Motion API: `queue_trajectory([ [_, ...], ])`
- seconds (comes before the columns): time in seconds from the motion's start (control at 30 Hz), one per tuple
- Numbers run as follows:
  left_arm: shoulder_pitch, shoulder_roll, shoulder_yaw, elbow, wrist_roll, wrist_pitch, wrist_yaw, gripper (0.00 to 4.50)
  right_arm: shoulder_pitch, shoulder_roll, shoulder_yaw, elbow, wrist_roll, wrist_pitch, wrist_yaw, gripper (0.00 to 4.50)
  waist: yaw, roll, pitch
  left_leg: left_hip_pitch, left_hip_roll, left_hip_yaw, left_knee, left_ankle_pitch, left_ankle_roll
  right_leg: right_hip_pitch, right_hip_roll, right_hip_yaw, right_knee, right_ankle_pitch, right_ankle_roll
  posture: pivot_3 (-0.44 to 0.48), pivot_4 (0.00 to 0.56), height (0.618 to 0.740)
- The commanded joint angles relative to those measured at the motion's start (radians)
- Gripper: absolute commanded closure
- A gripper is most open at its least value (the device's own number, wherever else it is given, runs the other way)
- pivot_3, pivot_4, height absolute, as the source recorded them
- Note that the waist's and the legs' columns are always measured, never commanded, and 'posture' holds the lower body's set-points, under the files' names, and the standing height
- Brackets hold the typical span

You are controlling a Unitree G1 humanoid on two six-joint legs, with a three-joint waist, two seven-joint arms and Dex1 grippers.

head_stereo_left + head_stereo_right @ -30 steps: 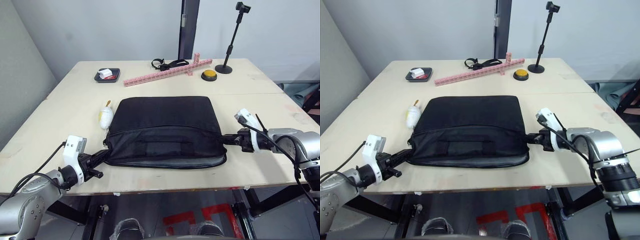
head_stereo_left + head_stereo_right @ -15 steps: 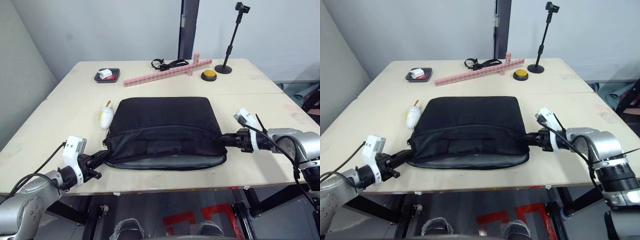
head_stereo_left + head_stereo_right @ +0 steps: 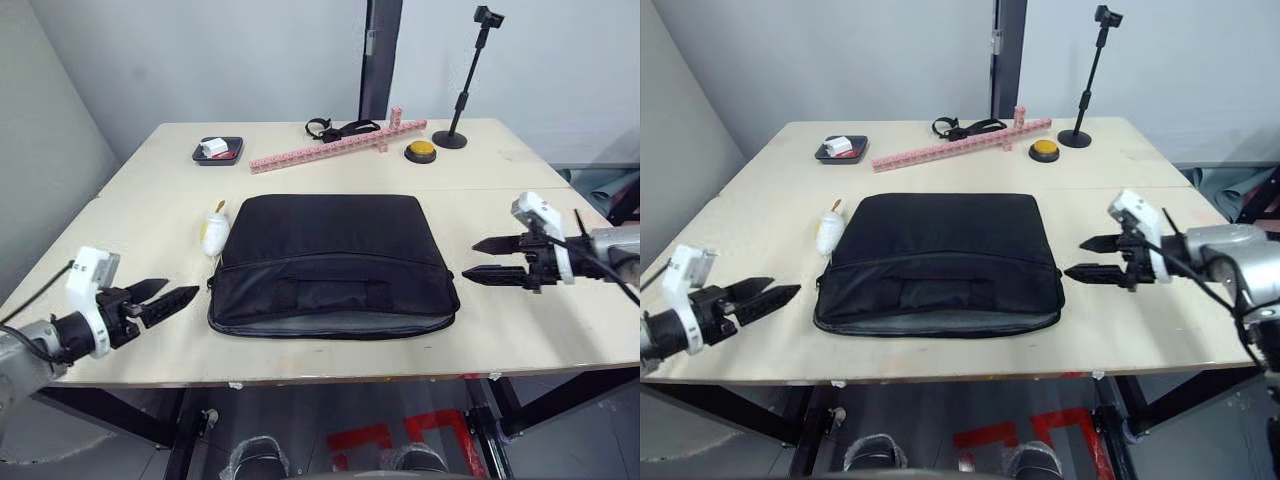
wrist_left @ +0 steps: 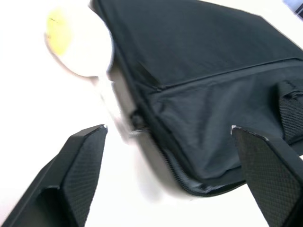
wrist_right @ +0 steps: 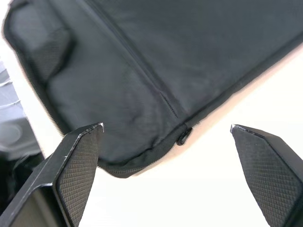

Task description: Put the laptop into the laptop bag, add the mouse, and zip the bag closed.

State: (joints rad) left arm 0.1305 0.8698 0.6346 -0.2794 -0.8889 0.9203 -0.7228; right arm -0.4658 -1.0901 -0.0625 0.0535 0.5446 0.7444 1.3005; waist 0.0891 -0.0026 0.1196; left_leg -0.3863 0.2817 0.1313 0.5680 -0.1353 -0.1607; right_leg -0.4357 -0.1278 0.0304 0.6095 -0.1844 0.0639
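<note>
**Bag lying flat, both claws off it**

Head view: we are seeing the laptop bag [image 3: 333, 265] on the table [image 3: 520, 170], left gripper [image 3: 163, 297] and right gripper [image 3: 483, 258] spread, empty, apart from it. Wrist views: we are judging the zipper [image 5: 182, 135] still needs checking; next, draw both open grippers farther back from the bag.

We see a plain black bag [image 3: 330, 262] on a pale beige table [image 3: 520, 330]. Beside it we find a white oval lump [image 3: 213, 233] with an orange tip. Farther back we note a pink block strip [image 3: 335, 146], a yellow button [image 3: 419, 150] and a dark tray [image 3: 216, 151]. Our gripper fingers [image 4: 78, 168] are black with a diamond texture.
</note>
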Motion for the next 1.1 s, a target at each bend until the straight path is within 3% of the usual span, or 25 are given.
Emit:
queue_trajectory([
  [0.03,-0.057,0.108,0.065,0.091,0.041,-0.052,-0.075,0.03,-0.058,-0.048,-0.094,0.012,-0.001,-0.132,0.066,0.0,0.001,0.0,0.0,0.0,0.0,0.0,0.0,0.0,0.0,0.0,0.0,0.0,0.0,0.0,0.0,0.0,0.15,0.74],
  [0.2,-0.136,0.266,0.036,0.266,0.097,-0.096,-0.228,0.03,-0.142,-0.081,-0.114,0.076,-0.015,-0.206,0.114,0.0,0.0,-0.001,0.0,0.0,0.0,0.0,0.002,0.001,0.002,0.001,0.0,0.0,0.0,-0.001,-0.002,0.0,0.15,0.74],
  [0.33,-0.204,0.341,-0.006,0.373,0.147,-0.136,-0.311,0.03,-0.214,-0.108,-0.099,0.152,-0.023,-0.199,0.158,0.0,0.0,-0.001,0.0,0.0,0.0,0.0,0.002,0.003,0.005,0.0,0.0,0.0,0.001,-0.001,-0.003,0.0,0.15,0.74],
  [0.63,-0.292,0.379,-0.047,0.477,0.218,-0.166,-0.389,0.03,-0.237,-0.134,-0.1,0.263,-0.069,-0.272,0.231,0.0,0.002,-0.001,0.0,0.0,0.0,0.0,0.002,0.003,0.005,0.0,0.0,0.0,0.002,-0.002,-0.006,0.0,0.15,0.74],
  [1.1,-0.303,0.36,-0.048,0.489,0.262,-0.168,-0.41,0.03,-0.218,-0.12,-0.099,0.323,-0.089,-0.348,0.257,0.0,0.002,-0.001,0.0,0.0,0.0,0.0,0.003,0.003,0.005,0.0,0.0,0.0,0.003,-0.002,-0.006,0.0,0.15,0.74],
])
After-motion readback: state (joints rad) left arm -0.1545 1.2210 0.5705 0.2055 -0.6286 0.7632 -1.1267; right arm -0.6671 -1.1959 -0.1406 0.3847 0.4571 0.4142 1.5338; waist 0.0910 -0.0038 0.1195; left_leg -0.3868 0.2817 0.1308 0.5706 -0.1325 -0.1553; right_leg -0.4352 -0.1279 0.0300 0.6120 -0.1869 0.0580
